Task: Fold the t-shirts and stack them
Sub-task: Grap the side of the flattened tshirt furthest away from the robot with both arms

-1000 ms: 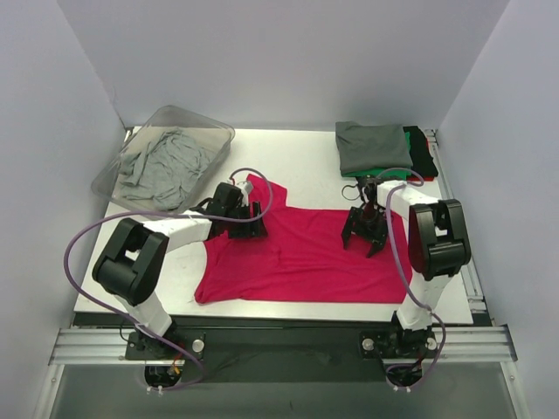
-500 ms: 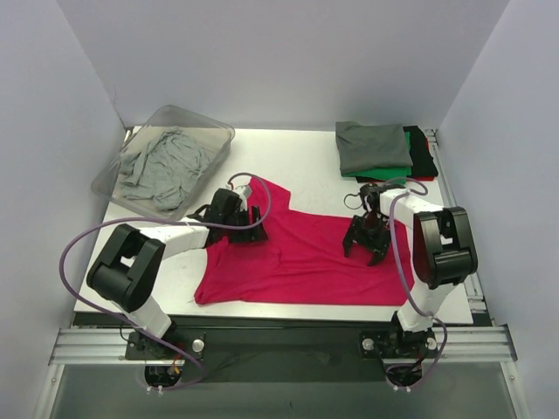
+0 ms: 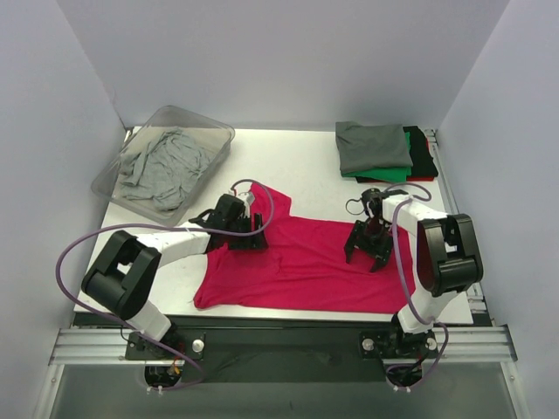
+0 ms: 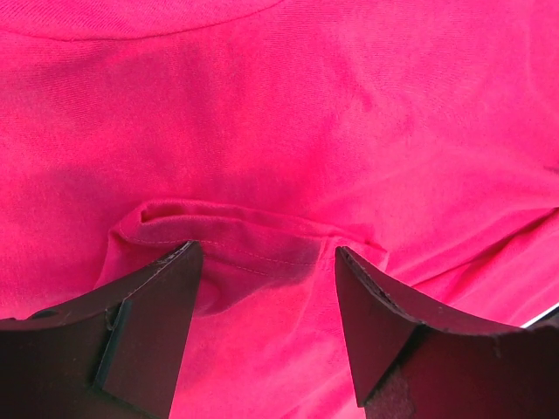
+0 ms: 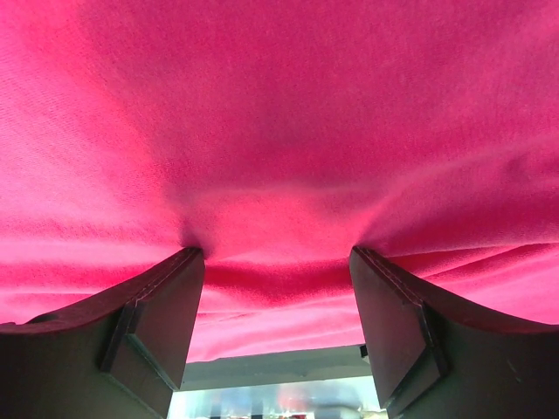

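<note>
Magenta shirt [image 3: 297, 262] lies spread flat on the counter [image 3: 288, 161], toward the front edge; its long axis runs left-right across both arms; a flap, prob. a sleeve, pokes toward the back at the left end. Left gripper [image 3: 248, 233] sits on the far-left part by that flap, right gripper [image 3: 365, 254] on the far-right part; so each arm is nearer its own end, & the cloth is directly under both. Both are released: jaws apart, tips down on the fabric, not clenched on anything. Left wrist cam shows a small hemmed ridge of cloth puckered up between the fingers [image 4: 153, 323]; right wrist cam shows the fabric dipping btwn its fingers [image 5: 148, 323]. I'd judge the next move turns on pinching those two far-edge spots & carrying them across the short axis toward the front; both ends need to travel evenly or the fold skews. Left arm is stretched low, forearm running in diagonally from the left; right arm is bent tight, elbow high, wrist pointing down. Folded stack [image 3: 374, 144], dark grey on top, sits back right; clear bin [image 3: 201, 119] w/ light grey shirts [image 3: 162, 166] sits back left.
</note>
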Controlling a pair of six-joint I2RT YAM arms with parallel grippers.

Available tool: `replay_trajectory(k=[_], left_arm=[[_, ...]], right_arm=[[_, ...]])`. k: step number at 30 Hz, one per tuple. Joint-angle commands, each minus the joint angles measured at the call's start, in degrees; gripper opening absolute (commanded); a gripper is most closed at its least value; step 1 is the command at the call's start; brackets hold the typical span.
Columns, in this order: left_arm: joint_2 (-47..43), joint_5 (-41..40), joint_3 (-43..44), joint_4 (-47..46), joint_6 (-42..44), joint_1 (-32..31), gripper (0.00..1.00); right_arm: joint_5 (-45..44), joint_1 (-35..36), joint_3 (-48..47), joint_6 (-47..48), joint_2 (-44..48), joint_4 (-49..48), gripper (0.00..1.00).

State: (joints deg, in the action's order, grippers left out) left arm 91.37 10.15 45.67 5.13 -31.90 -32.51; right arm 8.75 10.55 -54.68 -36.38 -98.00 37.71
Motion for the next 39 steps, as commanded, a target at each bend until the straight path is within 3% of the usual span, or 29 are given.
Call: replay_trajectory(k=[1, 13, 19, 29, 34, 39], left_arm=[[-1.0, -2.1, 0.0, 6.0, 0.4, -0.3, 0.73], [-2.2, -3.9, 15.4, 13.3, 3.8, 1.4, 0.78], [3.5, -6.3, 22.8, 15.0, 8.9, 4.8, 0.78], [16.5, -9.7, 36.6, 12.3, 15.5, 7.0, 0.58], [22.7, -9.6, 42.0, 10.4, 18.2, 7.9, 0.52], [27.1, -9.7, 46.3, 9.7, 19.5, 8.4, 0.51]], right_arm=[[-1.8, 0.3, -0.3, 0.1, 1.7, 3.0, 0.69], [-3.9, -0.2, -7.3, 2.2, 6.3, 6.5, 0.69], [-4.4, -3.0, -9.0, 3.7, 10.1, 8.0, 0.70], [-2.7, -9.5, -7.0, 5.6, 14.8, 8.2, 0.69], [-2.5, -10.5, -5.8, 5.8, 16.1, 8.3, 0.69], [-2.0, -10.5, -5.0, 5.7, 16.1, 8.4, 0.69]])
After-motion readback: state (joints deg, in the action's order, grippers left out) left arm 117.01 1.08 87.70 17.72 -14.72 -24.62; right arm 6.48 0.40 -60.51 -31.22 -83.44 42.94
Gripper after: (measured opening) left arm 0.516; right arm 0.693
